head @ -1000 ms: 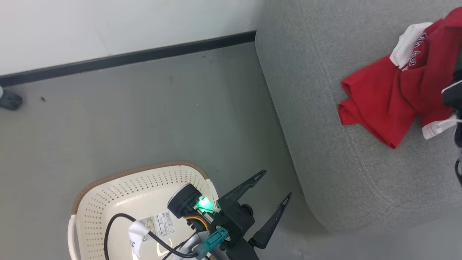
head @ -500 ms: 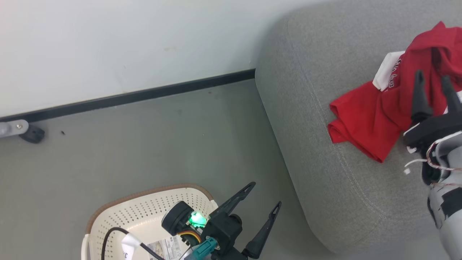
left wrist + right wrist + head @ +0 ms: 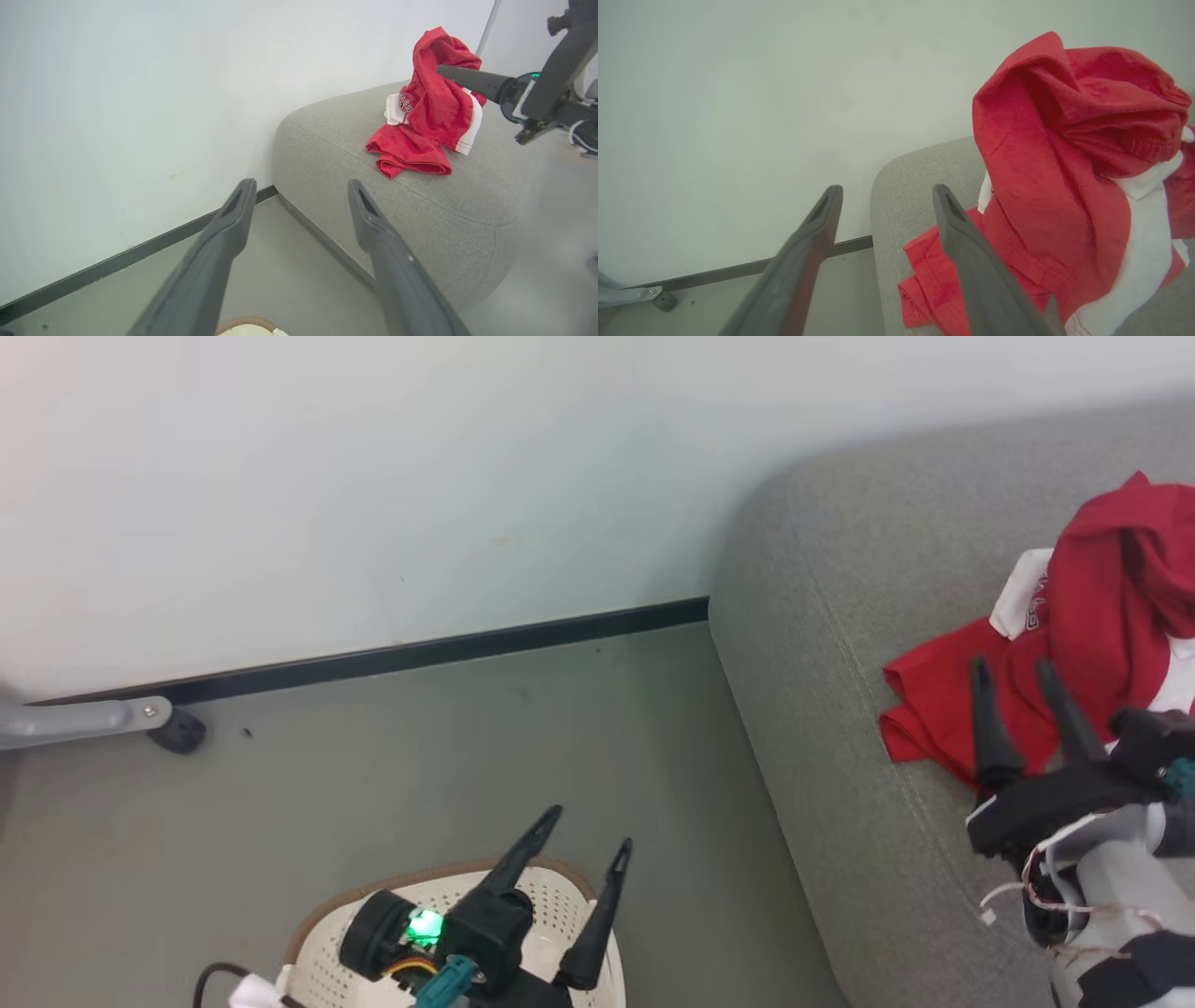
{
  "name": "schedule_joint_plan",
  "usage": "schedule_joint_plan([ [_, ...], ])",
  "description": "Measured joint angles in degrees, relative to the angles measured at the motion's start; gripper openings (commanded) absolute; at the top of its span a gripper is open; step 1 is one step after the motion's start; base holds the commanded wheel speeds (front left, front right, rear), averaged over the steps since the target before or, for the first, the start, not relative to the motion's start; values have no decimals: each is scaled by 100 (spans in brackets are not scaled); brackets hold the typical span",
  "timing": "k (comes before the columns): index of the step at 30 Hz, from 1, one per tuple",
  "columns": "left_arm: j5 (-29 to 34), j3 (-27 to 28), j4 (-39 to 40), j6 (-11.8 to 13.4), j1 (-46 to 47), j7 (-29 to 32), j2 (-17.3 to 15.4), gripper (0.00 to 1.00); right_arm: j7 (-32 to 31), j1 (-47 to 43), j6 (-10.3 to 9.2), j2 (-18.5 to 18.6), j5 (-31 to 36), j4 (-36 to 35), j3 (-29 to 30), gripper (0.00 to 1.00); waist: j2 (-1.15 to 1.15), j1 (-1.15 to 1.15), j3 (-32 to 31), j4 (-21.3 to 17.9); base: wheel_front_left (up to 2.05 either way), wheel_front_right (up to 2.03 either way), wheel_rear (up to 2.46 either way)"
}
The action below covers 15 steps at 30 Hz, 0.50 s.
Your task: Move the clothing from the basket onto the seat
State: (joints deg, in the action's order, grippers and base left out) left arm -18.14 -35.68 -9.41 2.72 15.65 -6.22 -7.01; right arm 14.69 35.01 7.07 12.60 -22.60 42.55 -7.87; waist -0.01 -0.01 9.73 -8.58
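While the red-and-white garment (image 3: 1097,569) is lying crumpled on the seat (image 3: 840,709), the right gripper (image 3: 1010,664) is hovering close beside it, its fingers parted and holding nothing; whether they are touching the cloth cannot be told. The left gripper (image 3: 590,829) is hanging over the basket (image 3: 551,901) on the floor (image 3: 467,756), fingers spread wide and empty, well apart from the garment.

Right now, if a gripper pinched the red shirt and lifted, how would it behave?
Probably floppy: the red shirt lies crumpled in soft folds on the sofa. Likely light; thin hems suggest it would drape, not roll.
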Motion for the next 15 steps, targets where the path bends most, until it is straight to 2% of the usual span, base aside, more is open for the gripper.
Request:
schedule_joint_plan([
  [5,-46,264,62,189,-220,-60,-66,100,0,-476,1,-100,105,-393,-133,100,0,0,-195,174,0,0,0],
  [15,-301,1022,81,381,-599,-204,-223,100,0,-1349,0,-236,263,-1140,-298,100,0,0,-492,455,0,0,0],
])
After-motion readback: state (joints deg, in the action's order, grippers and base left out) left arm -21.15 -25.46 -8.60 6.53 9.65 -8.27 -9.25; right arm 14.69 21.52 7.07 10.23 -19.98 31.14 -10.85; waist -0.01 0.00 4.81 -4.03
